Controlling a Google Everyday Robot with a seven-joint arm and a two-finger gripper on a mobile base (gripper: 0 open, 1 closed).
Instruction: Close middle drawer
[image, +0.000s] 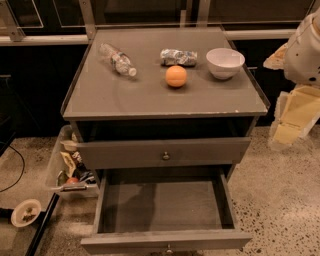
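The middle drawer (162, 207) of the grey-brown cabinet is pulled far out toward me. Its inside is bare, and its flat front (125, 243) with a small round knob (168, 248) lies at the bottom edge of the view. Above it, the top drawer front (200, 151) with its knob (165, 156) stands slightly out from the cabinet. The lowest drawer is hidden beneath the open one. My arm's white body (305, 50) is at the right edge, and my gripper (292, 120), pale yellow, hangs beside the cabinet's right side, clear of the drawers.
On the cabinet top (100, 95) lie a plastic bottle (117, 60), a crumpled silver packet (178, 57), an orange (176, 76) and a white bowl (225, 62). A clear bin of clutter (67, 167) and a small dish (25, 212) sit on the floor at left.
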